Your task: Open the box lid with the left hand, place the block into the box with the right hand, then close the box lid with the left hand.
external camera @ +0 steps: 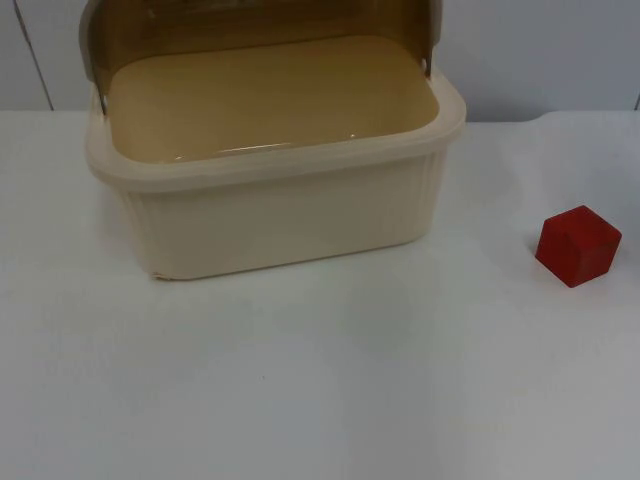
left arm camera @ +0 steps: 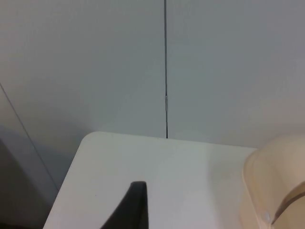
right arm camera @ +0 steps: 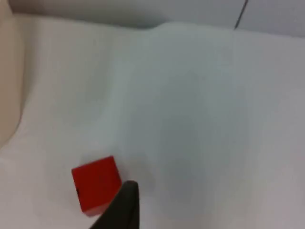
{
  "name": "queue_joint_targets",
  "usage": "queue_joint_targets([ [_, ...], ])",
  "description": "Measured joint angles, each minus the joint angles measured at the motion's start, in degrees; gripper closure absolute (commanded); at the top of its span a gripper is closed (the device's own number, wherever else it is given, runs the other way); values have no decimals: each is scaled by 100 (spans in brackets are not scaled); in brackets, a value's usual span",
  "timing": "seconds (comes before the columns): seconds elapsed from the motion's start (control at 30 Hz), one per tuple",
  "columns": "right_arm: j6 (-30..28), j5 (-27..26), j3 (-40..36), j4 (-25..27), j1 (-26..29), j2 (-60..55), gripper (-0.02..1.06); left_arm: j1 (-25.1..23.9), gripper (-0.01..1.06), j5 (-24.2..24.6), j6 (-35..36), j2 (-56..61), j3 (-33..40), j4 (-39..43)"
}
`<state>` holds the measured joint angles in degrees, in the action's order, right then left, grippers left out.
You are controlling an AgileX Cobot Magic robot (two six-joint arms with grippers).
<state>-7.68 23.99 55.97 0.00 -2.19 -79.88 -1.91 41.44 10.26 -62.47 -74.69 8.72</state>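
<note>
Box (external camera: pixel 275 190) sits upper-centre/left of the top view on the white counter (external camera: pixel 320 380), cream w/ ribbed walls; its brown see-through lid (external camera: pixel 260 20) is already swung up & back at the top edge, so inside is open and looks empty. Red block (external camera: pixel 578 245) is at right edge, mid-height, well apart from the box, resting flat on the counter and turned so a corner faces the camera. Lid step looks done; block pick is prob. next, not yet begun. Right gripper (right arm camera: pixel 121 210): one dark fingertip is just beside the block (right arm camera: pixel 95 183) in right wrist view, nothing pinched, but can't tell if fingers are spread or pressed together. Left gripper (left arm camera: pixel 131 207): one fingertip over the counter corner, well clear of the box, by the grey partition wall (left arm camera: pixel 167 67); spread or not, can't tell; seems to be waiting. Risks from here: 1) block is angled, so if the fingers land on edges rather than flat faces it could twist or squirt out, poss. off the counter edge nearby; 2) a fingertip coming down on top of the block would shove it, not grab it; 3) lid stands w/out visible support, could drop if the box gets bumped on the carry-over; 4) a low carry may clip the near rim & slide the light box.
</note>
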Motion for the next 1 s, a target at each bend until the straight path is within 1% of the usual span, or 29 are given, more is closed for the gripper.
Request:
queue_joint_targets([
  [0.03, 0, 0, 0, 0, 0, 0, 0, 0, 0, 0, 0, 0, 0, 0],
  [0.1, -409, -92, 0, 264, -23, -376, 0, 0, 0, 0, -14, 0, 0, 0],
  [0.17, -754, -149, 0, 446, -157, -703, 0, 0, 0, 0, -38, 0, 0, 0],
  [0.2, -754, -149, 0, 446, -157, -703, 0, 0, 0, 0, -38, 0, 0, 0],
  [0.3, -1016, -348, 0, 622, -434, -1172, 0, 0, 0, 0, -64, 0, 0, 0],
  [0.37, -1053, -678, 0, 668, -628, -1471, 0, 0, 0, 0, -75, 0, 0, 0],
  [0.4, -1053, -678, 0, 668, -628, -1471, 0, 0, 0, 0, -75, 0, 0, 0],
  [0.5, -1085, -1098, 9, 704, -788, -1892, 0, 0, 0, 0, -75, 0, 0, 0],
  [0.67, -1142, -1225, 9, 704, -792, -2521, 0, 0, 0, 0, -84, 0, 0, 36],
  [0.77, -1300, -1415, 9, 704, -792, -2861, 0, 0, 0, 0, -98, 0, 0, 89],
  [0.9, -1466, -1660, 9, 694, -864, -3005, 0, 0, 0, 0, -98, -10, 0, 109],
  [1.0, -1569, -1696, 178, 694, -879, -3163, 0, 0, 0, 0, -98, -21, 0, 109],
])
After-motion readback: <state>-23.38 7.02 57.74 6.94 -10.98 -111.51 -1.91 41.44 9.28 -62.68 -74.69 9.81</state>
